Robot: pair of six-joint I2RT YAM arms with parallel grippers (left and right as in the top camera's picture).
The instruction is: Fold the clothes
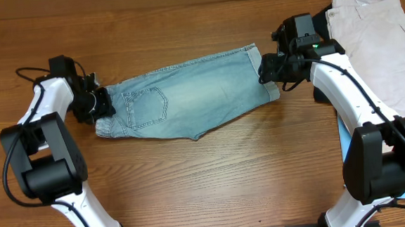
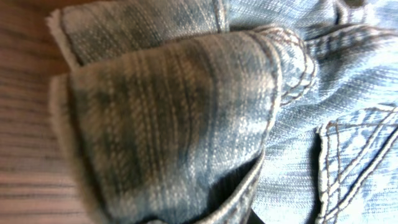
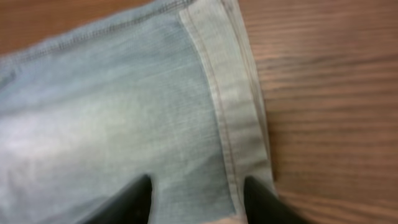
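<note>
Two stiff edges seem to suit gripping the soft shorts (image 1: pixel 194 93): the hem (image 3: pixel 233 112), which the open right end effector (image 3: pixel 196 196) straddles, and the waistband (image 2: pixel 168 124), where I cannot tell the left end effector (image 1: pixel 102 105) state.

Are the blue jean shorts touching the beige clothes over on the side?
Apart. The overhead view shows a strip of bare table between the shorts and the beige clothes.

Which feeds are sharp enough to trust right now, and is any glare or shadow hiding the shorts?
Overhead: sharp, evenly lit, denim shorts plain with no glare. Left wrist: fabric fills the frame, weave crisp at centre, dark shadow under the lower fold. Right wrist: soft all over, hem stitching smeared.
</note>
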